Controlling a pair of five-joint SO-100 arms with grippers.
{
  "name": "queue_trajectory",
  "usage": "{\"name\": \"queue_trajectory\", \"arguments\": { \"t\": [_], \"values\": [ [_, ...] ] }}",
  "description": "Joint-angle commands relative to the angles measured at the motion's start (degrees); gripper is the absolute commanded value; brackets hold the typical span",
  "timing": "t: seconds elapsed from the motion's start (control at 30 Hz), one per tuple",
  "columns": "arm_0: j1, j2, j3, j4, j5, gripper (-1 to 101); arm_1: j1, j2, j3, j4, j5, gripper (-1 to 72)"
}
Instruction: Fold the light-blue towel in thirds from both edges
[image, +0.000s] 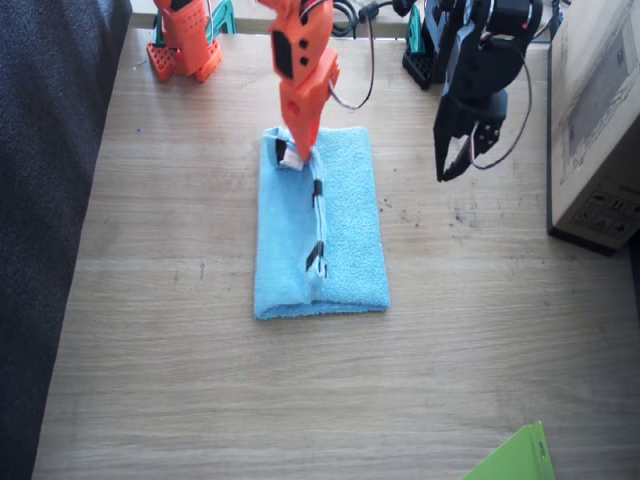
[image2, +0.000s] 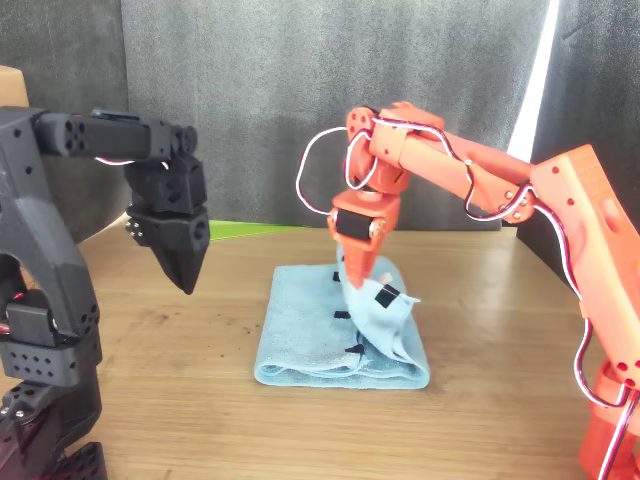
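Towel: the light-blue towel (image: 335, 235) is laid near the middle of the wooden table (image: 180, 380), already folded into a narrower strip, with one flap turned over onto the rest.
Folded edge: the edge with black tape strips (image: 317, 225) is seen running along the middle of the towel; in the front view this edge (image2: 385, 295) is lifted off the lower layer at one corner.
Right arm: the orange right arm (image2: 450, 170) is reached over the towel from above.
Right claw: the right gripper (image: 297, 150) is pressed together on the raised corner of the towel, next to a small white tag (image: 292, 158); the cloth is held up between the jaws.
Left arm: the black left arm (image2: 40, 260) is held beside the towel, well apart from it.
Left claw: the left gripper (image: 455, 160) is pointed downward above bare table, nothing held; its jaws are drawn to a narrow point in the front view.
Other things: a cardboard box (image: 600, 120) is stood at the table's edge, and a lime-green sheet corner (image: 515, 460) is seen at the near edge.
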Motion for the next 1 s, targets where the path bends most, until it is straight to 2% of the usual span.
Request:
{"name": "queue_trajectory", "arguments": {
  "t": [0.0,0.13,0.17,0.23,0.3,0.6,0.83,0.93,0.97],
  "values": [
    [1.0,1.9,-0.2,0.6,0.0,0,0.9,1.6,-1.4,0.4,1.6,0.0],
    [0.9,1.8,-0.2,0.6,0.0,0,1.5,0.6,-1.2,0.4,1.8,0.5],
    [0.8,1.8,-0.3,0.7,0.0,0,1.9,0.4,-1.2,0.4,1.8,3.0],
    [0.8,1.8,-0.4,0.8,-0.1,0,3.1,0.3,-1.1,0.4,1.3,14.4],
    [0.7,1.8,-0.4,1.0,-0.2,0,4.4,0.1,-1.1,0.4,1.0,18.9],
    [0.8,1.7,-1.3,1.7,-0.3,0,9.1,2.0,-1.7,0.4,0.4,24.5],
    [0.2,0.5,-2.3,1.9,-0.4,0,5.0,10.5,-2.7,0.4,1.3,31.0],
    [-0.2,0.4,-2.5,2.2,-0.7,0,3.4,12.6,-3.5,0.4,1.9,30.7],
    [-0.2,0.4,-2.5,2.2,-0.8,0,2.6,12.9,-3.9,0.4,1.9,28.5]
  ]
}}
